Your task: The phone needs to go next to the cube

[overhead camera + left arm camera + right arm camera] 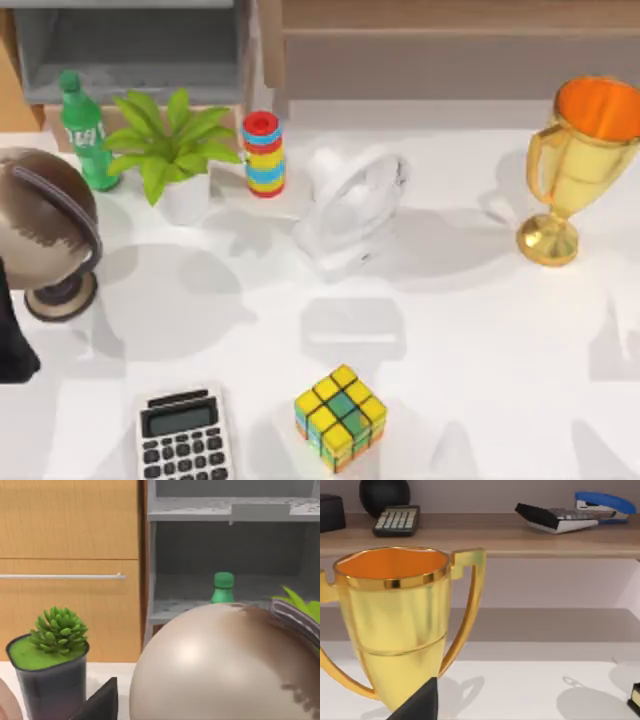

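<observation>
Gripper tip (100, 702) dark, cut off; cube (340, 417) whole

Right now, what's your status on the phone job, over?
Left end effector parked by globe, right end effector by trophy. Cube at table front, phone not yet beside it. Calculator sits left of cube.

Calculator (183, 436) beside the cube (340, 416) runs off the top view's bottom edge, lower keys gone. Left of it, the globe (42, 222) is clipped at the frame's side, and a dark shape (14, 340) below the globe can't be identified. Trophy (578, 160) loses its right handle to the edge. In the left wrist view, the globe (225, 665) covers the green bottle (222, 587) up to its neck.
</observation>
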Robot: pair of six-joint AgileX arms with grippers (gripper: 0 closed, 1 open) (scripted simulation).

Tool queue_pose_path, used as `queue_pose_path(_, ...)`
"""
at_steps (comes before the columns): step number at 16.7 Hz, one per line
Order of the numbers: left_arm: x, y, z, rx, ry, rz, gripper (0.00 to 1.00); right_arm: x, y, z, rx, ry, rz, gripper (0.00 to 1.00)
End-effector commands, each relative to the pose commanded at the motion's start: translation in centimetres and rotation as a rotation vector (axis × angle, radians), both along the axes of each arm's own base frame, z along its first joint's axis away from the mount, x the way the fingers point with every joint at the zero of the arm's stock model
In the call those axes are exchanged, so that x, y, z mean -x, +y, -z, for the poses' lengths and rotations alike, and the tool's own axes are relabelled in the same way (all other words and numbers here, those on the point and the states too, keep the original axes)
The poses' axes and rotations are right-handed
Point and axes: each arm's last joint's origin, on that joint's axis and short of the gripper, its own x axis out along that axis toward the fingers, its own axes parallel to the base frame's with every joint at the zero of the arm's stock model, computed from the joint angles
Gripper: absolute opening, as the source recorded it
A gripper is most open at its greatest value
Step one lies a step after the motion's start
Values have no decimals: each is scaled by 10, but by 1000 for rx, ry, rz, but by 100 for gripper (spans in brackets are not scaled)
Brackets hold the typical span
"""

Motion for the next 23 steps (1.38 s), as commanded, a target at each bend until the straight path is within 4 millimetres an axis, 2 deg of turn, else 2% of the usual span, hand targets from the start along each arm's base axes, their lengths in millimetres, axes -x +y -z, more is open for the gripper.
queue_pose_path(4, 0, 0, 0, 0, 0, 0, 100, -1, -3, -2, 30, 39, 25, 100)
queue_pose_path(7, 0, 0, 0, 0, 0, 0, 100, -5, -12, -8, 123, 189, 94, 100)
queue_pose_path(12, 0, 0, 0, 0, 0, 0, 100, -21, -40, -11, 281, 669, 173, 100)
queue_pose_path(17, 0, 0, 0, 0, 0, 0, 100, -36, -82, 1, 291, 1193, 82, 100)
queue_pose_path(20, 0, 0, 0, 0, 0, 0, 100, -40, -107, 7, 245, 1397, -18, 100)
queue_pose_path(23, 0, 0, 0, 0, 0, 0, 100, -41, -127, 13, 191, 1517, -111, 100)
